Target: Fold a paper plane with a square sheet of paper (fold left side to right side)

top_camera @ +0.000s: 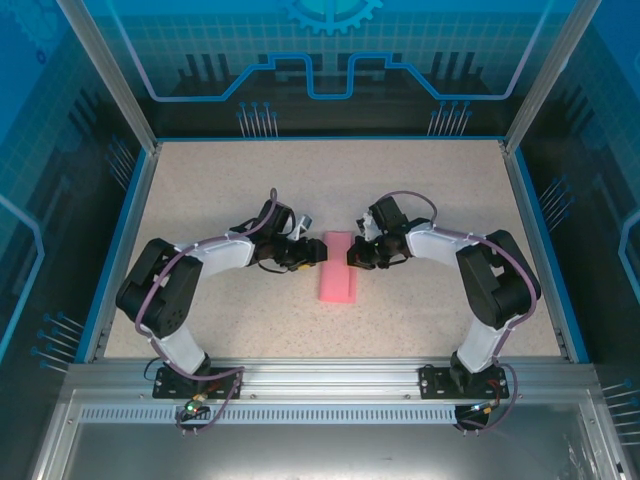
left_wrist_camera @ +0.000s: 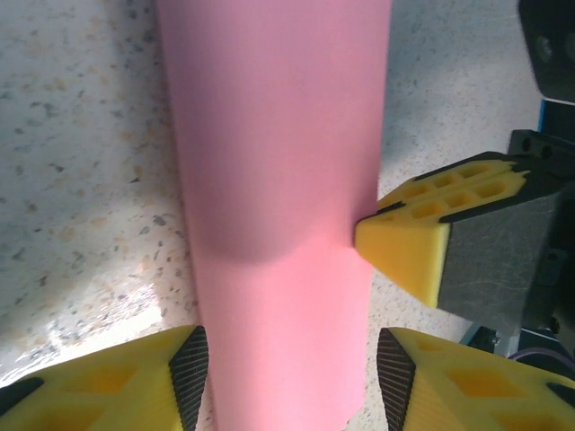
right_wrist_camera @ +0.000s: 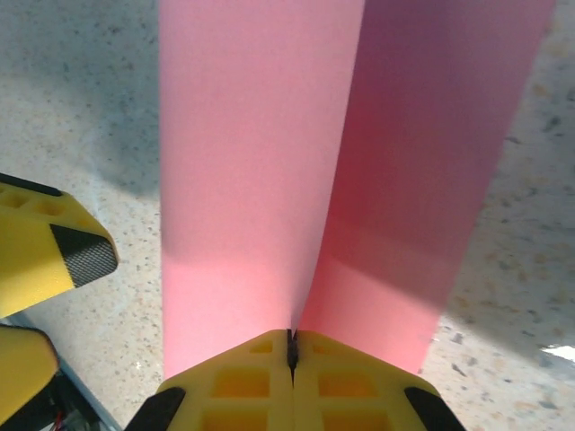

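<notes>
**Work surface.** A speckled beige tabletop (top_camera: 200, 200) sat inside a blue-edged enclosure. Both arms were bent inward, and their heads met near the centre of the table.

**Item under task.** The thin pink-red sheet of paper (top_camera: 338, 268) lay at the centre of the tabletop between the two grippers. From above it presented as a narrow rectangle, with its long side running away from the arm bases. Through the right wrist camera it showed two pink faces, a lighter one on the left and a darker one on the right. These met along a line that ran down to the fingertips. I could not tell whether that line was a crease or a free edge.

**Left gripper** (top_camera: 312, 252). It stood at the paper's left edge with its jaws apart. In its own wrist view its yellow, honeycomb-moulded fingers (left_wrist_camera: 135, 382) sat one on each side of the pink strip. Neither finger was closed on it.

**Right gripper** (top_camera: 352, 256). It stood at the paper's right edge. Its yellow fingers (right_wrist_camera: 234, 386) were pressed together with only a thin seam between them, and the paper was caught at that seam. In the left wrist view one yellow tip of this gripper touched the sheet's right edge, level with a soft shadow across the paper.
</notes>
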